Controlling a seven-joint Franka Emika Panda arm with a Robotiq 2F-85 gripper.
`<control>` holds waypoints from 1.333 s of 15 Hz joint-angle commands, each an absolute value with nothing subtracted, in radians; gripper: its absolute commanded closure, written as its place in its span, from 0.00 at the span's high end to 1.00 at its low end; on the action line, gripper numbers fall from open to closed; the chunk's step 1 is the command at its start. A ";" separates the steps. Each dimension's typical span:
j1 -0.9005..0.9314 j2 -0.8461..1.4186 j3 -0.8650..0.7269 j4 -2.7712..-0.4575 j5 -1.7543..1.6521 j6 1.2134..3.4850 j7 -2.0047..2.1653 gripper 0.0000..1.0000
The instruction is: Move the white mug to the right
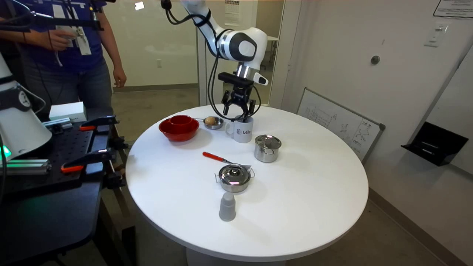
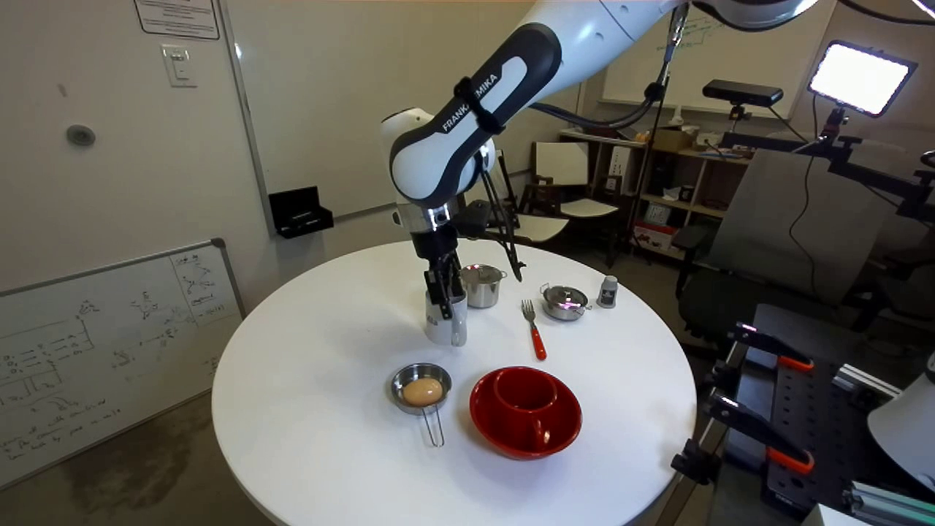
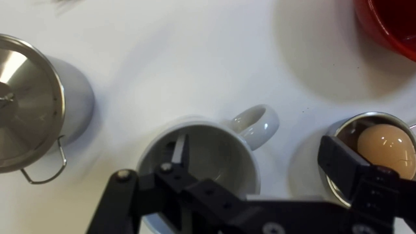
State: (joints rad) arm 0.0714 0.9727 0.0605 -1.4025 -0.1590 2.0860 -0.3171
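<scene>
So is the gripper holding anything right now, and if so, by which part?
Nothing is held: the gripper is wide open, with one finger in or over the mouth of the white mug and the other outside it.

The table [image 1: 303,199] is smooth, more matt than shiny. The mug [image 1: 242,130] looks like glazed ceramic, its handle [image 3: 266,126] catching small glints. Near the table's edge, the bowl [image 2: 486,418] and the cup [image 2: 521,413] inside it have a smooth, high gloss. From where I stand, the pot [image 1: 267,149], the pan [image 1: 235,178] and the dish [image 2: 420,370] are polished metal, a bright streak on the pot's lid [image 3: 31,105]. The egg [image 3: 386,148] is smooth, faintly shiny. The fork [image 2: 534,331] is metal with a plastic-looking grip [image 2: 539,346]. The shaker [image 1: 227,208], also toward the edge, looks dull; the gripper [image 3: 255,144] is mostly matt.
</scene>
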 commanded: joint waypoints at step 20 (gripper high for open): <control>0.072 0.947 0.049 -1.328 -0.121 2.125 -0.132 0.08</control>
State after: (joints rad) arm 0.0666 1.0565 0.0644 -1.2339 -0.1410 2.0805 -0.2148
